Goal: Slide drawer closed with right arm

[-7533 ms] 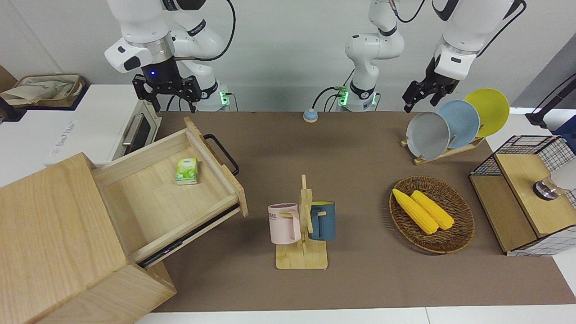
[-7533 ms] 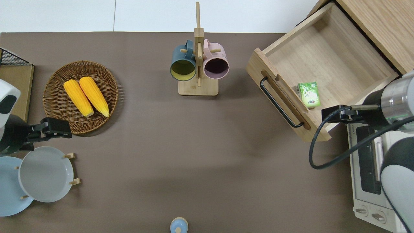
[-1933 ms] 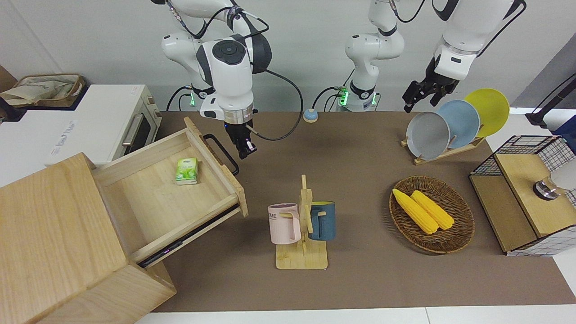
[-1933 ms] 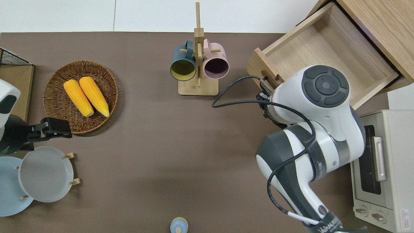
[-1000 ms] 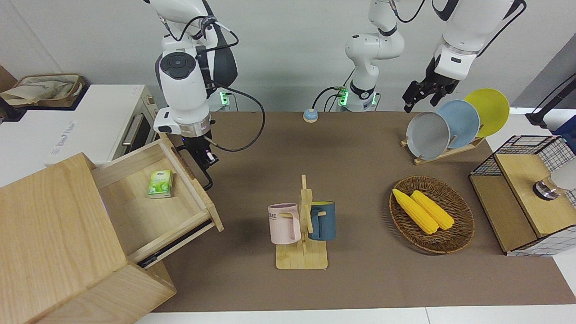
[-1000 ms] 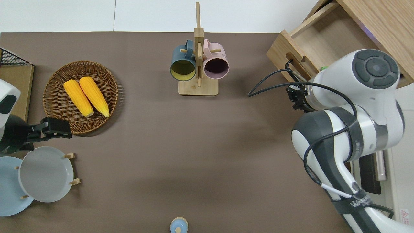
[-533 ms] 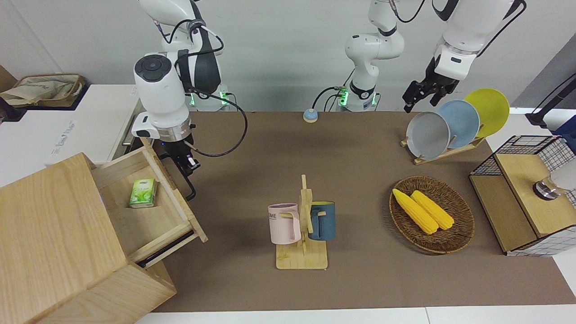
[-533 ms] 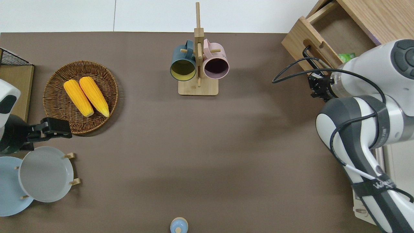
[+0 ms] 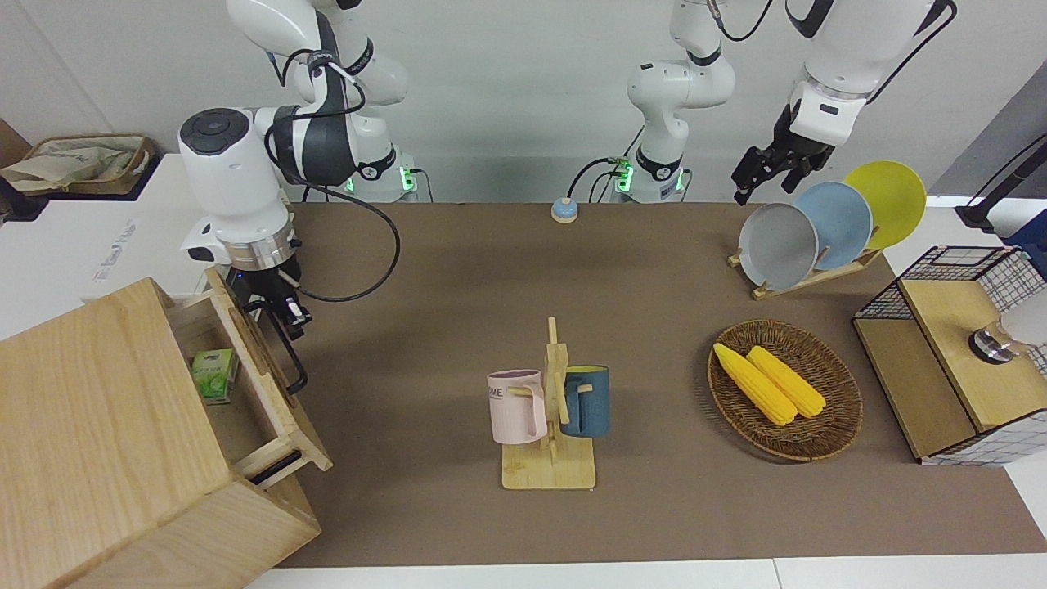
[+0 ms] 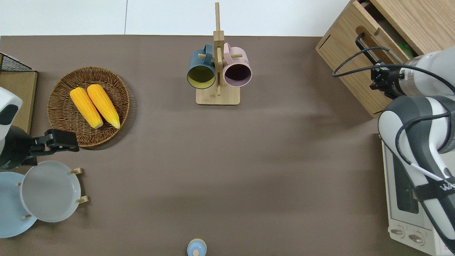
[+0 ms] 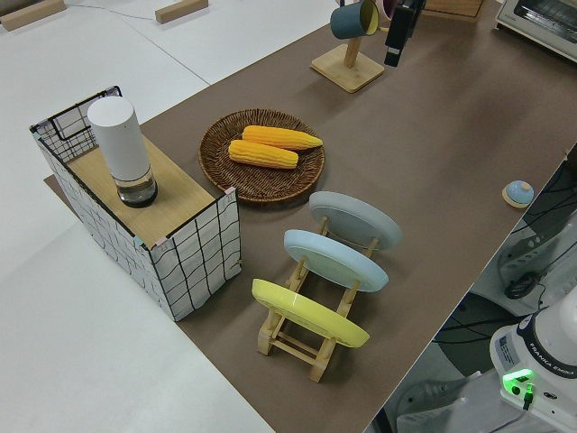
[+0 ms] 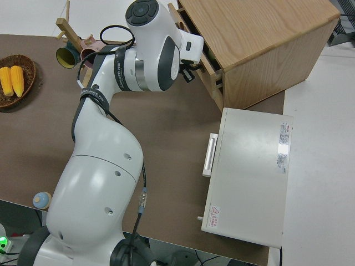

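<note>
The drawer [image 9: 274, 384] of the light-wood cabinet [image 9: 98, 425] stands a small way out, with a narrow gap over its inside. A green packet [image 9: 214, 375] lies in it, half under the cabinet top. My right gripper [image 9: 282, 317] points down against the black loop handle [image 9: 296, 372] at the end of the drawer front nearer to the robots. In the overhead view the right gripper [image 10: 377, 76] touches the handle [image 10: 362, 44] of the drawer [image 10: 366, 21]. The right side view shows the right gripper [image 12: 188, 75] at the drawer [image 12: 208, 61]. My left arm is parked.
A white toaster oven [image 10: 408, 199] stands beside the cabinet, nearer to the robots. A mug rack [image 9: 550, 417] is mid-table. A basket with corn [image 9: 784, 388], a plate rack [image 9: 818, 229] and a wire-mesh box [image 9: 957, 352] are toward the left arm's end.
My right gripper has pushed the drawer by its handle steadily into the cabinet; the opening has shrunk from wide to a narrow gap. The left arm has not moved.
</note>
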You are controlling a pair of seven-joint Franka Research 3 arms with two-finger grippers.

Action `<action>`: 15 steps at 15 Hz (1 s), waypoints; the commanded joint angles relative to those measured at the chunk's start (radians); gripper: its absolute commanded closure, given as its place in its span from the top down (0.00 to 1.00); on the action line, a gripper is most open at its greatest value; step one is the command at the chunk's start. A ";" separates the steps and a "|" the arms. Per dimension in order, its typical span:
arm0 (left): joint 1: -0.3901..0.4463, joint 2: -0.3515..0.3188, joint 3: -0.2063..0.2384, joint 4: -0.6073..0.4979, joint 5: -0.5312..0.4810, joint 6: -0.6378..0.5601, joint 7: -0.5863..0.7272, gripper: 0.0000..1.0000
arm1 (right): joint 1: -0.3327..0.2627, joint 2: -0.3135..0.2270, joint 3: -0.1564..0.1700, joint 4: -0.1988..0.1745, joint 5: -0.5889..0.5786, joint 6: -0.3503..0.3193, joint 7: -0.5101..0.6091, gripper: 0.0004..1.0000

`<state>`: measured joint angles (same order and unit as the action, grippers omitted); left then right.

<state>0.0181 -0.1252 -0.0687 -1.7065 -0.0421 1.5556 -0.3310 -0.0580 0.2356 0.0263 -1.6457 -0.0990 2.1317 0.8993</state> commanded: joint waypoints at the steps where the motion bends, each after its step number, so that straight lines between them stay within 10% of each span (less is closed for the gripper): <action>1: -0.001 -0.008 0.004 0.004 -0.001 -0.015 0.009 0.99 | -0.037 0.033 -0.019 0.030 -0.013 0.059 -0.077 0.00; 9: -0.001 -0.008 0.004 0.004 -0.001 -0.015 0.009 0.99 | -0.034 0.027 -0.022 0.043 0.001 0.050 -0.064 0.00; 15: -0.001 -0.008 0.004 0.004 -0.001 -0.015 0.010 0.99 | 0.033 -0.041 0.000 0.014 0.001 -0.105 -0.083 0.00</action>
<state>0.0181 -0.1252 -0.0687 -1.7064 -0.0421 1.5556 -0.3310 -0.0622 0.2378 0.0223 -1.6192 -0.0956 2.0959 0.8403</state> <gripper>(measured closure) 0.004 0.991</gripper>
